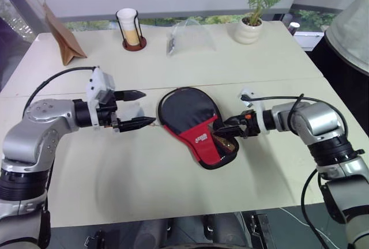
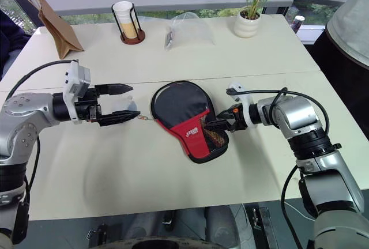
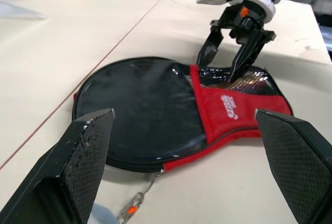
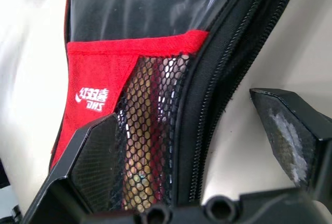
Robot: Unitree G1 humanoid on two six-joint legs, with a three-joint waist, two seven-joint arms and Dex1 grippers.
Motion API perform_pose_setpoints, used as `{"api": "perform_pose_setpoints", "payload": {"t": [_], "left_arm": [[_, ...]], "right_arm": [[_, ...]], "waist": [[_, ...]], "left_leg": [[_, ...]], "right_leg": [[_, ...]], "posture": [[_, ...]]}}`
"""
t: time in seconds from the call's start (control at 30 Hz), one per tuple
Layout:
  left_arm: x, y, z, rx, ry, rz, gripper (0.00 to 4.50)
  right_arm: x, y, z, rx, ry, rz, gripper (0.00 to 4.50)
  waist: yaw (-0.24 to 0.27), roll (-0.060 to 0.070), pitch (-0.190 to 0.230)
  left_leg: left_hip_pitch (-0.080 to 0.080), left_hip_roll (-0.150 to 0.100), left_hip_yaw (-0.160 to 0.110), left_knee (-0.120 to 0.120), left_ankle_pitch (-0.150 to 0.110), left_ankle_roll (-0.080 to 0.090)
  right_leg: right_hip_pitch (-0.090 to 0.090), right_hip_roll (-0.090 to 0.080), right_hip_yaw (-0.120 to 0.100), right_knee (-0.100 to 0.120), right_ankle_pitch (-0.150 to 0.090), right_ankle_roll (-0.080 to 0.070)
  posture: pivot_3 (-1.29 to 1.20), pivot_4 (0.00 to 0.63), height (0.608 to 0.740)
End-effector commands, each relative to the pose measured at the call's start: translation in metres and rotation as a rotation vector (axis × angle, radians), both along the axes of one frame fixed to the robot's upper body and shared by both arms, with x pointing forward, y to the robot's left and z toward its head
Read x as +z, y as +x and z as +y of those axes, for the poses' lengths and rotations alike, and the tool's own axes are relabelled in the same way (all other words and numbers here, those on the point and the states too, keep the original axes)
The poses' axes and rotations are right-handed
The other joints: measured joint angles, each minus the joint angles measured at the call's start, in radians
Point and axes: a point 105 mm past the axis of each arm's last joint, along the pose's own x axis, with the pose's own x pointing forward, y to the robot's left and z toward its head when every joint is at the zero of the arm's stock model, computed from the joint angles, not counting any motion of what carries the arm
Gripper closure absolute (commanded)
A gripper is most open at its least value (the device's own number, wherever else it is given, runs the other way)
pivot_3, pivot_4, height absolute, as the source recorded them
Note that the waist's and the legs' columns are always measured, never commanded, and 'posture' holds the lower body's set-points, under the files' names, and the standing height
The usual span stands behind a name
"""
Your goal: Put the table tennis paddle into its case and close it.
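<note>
The case lies flat on the table's middle, window side up, its red logo panel and mesh pocket pointing toward the near right. The table tennis paddle is inside: its black blade shows through the clear window and its wooden handle through the mesh. The zip pull trails on the table at the case's left edge. My left gripper hangs open just left of the case, above the table, holding nothing. My right gripper is open at the handle end, one finger over the mesh, the other beside the zip edge.
Along the table's far side stand a brown paper bag, a cup in a black holder, a clear plastic bag and a potted plant. A large black object with a pale grey cover shows at the far right.
</note>
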Motion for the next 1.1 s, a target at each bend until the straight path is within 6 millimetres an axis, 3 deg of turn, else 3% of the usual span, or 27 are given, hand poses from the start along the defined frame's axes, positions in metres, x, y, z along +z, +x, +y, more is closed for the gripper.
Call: {"api": "perform_pose_setpoints", "payload": {"t": [0.03, 0.07, 0.17, 0.4, 0.83, 1.1], "left_arm": [[0.012, -0.002, 0.002, 0.017, -0.005, -0.054, 0.0], [0.012, -0.002, 0.002, 0.02, -0.005, -0.056, 0.0], [0.011, -0.003, 0.001, 0.023, -0.004, -0.061, 0.0], [0.009, -0.003, -0.002, 0.033, -0.017, -0.068, 0.0], [0.003, 0.0, -0.012, 0.016, -0.04, -0.062, 0.0], [0.003, 0.0, -0.014, -0.004, -0.037, -0.049, 0.0]], "right_arm": [[-0.003, -0.004, 0.007, 0.01, 0.033, 0.057, 0.06], [-0.004, -0.004, 0.007, 0.005, 0.04, 0.069, 0.06], [-0.008, -0.007, 0.009, -0.015, 0.06, 0.12, 0.95], [-0.016, -0.021, 0.015, -0.076, 0.117, 0.26, 4.46], [-0.053, -0.077, 0.017, -0.222, 0.213, 0.471, 4.46], [-0.056, -0.105, 0.013, -0.308, 0.28, 0.506, 4.46]], "waist": [[0.0, 0.0, 0.0], [0.0, 0.0, 0.0], [-0.001, 0.0, 0.0], [-0.002, 0.0, -0.001], [0.002, -0.003, -0.006], [0.005, -0.006, -0.009]], "left_leg": [[0.0, 0.0, 0.0, 0.0, 0.0, 0.0], [0.0, 0.0, 0.0, 0.0, 0.0, 0.0], [0.0, 0.0, 0.0, 0.0, 0.0, 0.0], [0.001, 0.0, 0.0, 0.0, 0.0, 0.0], [0.001, 0.001, -0.001, -0.002, 0.0, 0.0], [0.002, 0.001, -0.001, -0.002, 0.0, 0.0]], "right_leg": [[0.0, 0.001, 0.0, 0.0, 0.0, 0.0], [0.0, 0.001, 0.0, 0.0, 0.0, 0.0], [0.0, 0.001, 0.0, 0.0, 0.0, 0.0], [0.0, 0.001, 0.001, 0.001, 0.0, 0.0], [0.001, 0.0, 0.001, 0.0, 0.0, -0.001], [0.003, -0.001, 0.001, -0.001, -0.002, -0.004]], "posture": [[0.0, 0.15, 0.734], [0.0, 0.15, 0.734], [0.0, 0.15, 0.734], [0.0, 0.15, 0.734], [0.0, 0.15, 0.734], [0.0, 0.15, 0.734]]}}
